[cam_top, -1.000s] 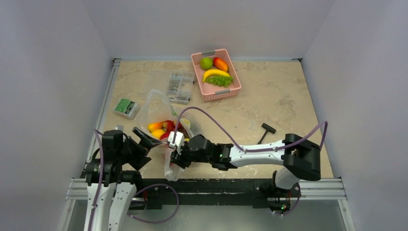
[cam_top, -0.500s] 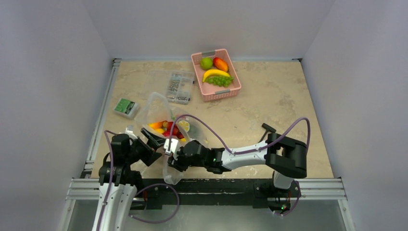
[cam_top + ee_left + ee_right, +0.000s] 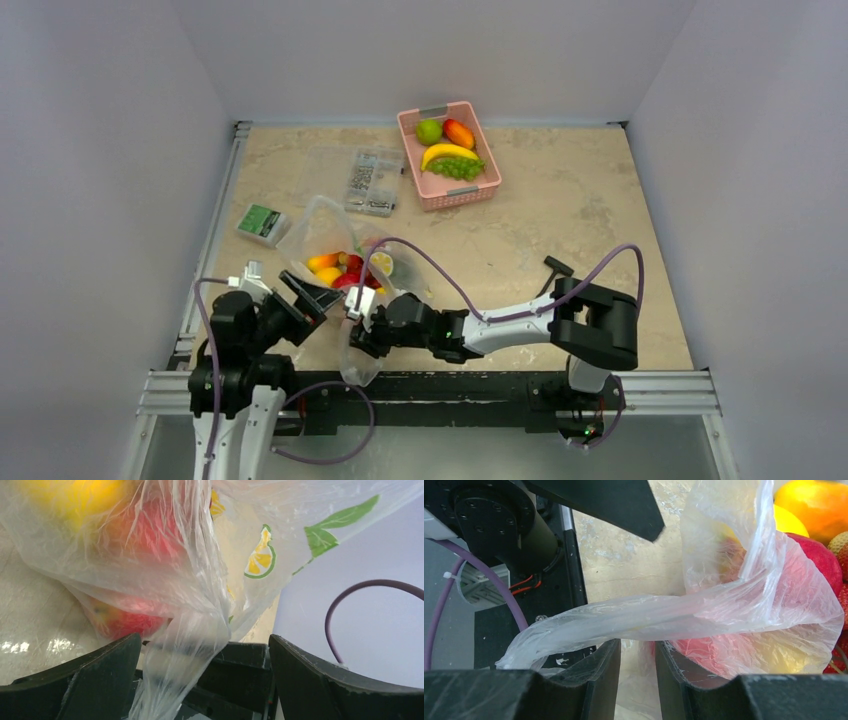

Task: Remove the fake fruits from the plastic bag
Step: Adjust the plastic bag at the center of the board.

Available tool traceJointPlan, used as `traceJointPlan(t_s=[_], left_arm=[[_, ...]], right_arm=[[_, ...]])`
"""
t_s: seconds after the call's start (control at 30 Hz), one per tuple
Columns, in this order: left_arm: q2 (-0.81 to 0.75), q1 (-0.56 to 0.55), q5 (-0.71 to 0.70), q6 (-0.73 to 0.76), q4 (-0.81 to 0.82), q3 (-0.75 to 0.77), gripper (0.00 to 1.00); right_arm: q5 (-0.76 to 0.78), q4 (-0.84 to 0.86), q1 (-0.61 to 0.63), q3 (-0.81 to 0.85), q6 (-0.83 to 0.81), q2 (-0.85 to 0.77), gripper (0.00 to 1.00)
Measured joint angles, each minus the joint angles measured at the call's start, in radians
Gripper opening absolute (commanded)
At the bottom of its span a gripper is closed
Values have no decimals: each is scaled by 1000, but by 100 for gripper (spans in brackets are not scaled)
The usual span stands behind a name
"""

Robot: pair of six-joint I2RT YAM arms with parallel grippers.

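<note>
The plastic bag (image 3: 322,232) lies at the near left of the table, clear and crinkly with lemon prints. Inside it sit the fake fruits (image 3: 340,268), red, orange and yellow ones. My right gripper (image 3: 357,322) is at the bag's near end. In the right wrist view its jaws (image 3: 637,647) stand narrowly apart with bag film bunched between them and a twisted strand (image 3: 634,615) across the tips. Red fruit (image 3: 819,555) shows through the film. My left gripper (image 3: 312,292) is wide open beside the bag. Loose film (image 3: 185,650) hangs between its fingers, close to a red fruit (image 3: 130,622).
A pink basket (image 3: 452,193) at the back holds a banana (image 3: 447,152), green grapes, a lime and a mango. A clear parts case (image 3: 365,180) and a small green-white box (image 3: 262,223) lie behind the bag. A black tool (image 3: 555,268) lies to the right.
My right gripper has drawn the bag's near end toward the table's near edge while its jaws narrowed. The left arm has turned a little, almost in place, still wide open.
</note>
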Motion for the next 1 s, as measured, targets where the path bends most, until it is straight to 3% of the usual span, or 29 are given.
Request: traceJointPlan(t_s=[0.17, 0.23, 0.47, 0.53, 0.8, 0.93, 1.0], left_arm=[[201, -3, 90, 73, 103, -45, 100], [277, -16, 93, 111, 126, -46, 94], [410, -171, 51, 155, 225, -100, 13], [430, -180, 28, 150, 238, -118, 0], [342, -185, -23, 80, 345, -227, 0], [323, -185, -11, 31, 443, -282, 0], [323, -185, -10, 9, 469, -296, 0]], right_arm=[[-10, 11, 0, 0, 0, 0, 31], [-11, 17, 0, 0, 0, 0, 31], [-2, 17, 0, 0, 21, -16, 36], [13, -5, -1, 0, 31, -39, 40], [117, -228, -36, 19, 112, -269, 59], [144, -330, -76, 72, 170, -317, 57], [144, -361, -82, 73, 200, -318, 50]])
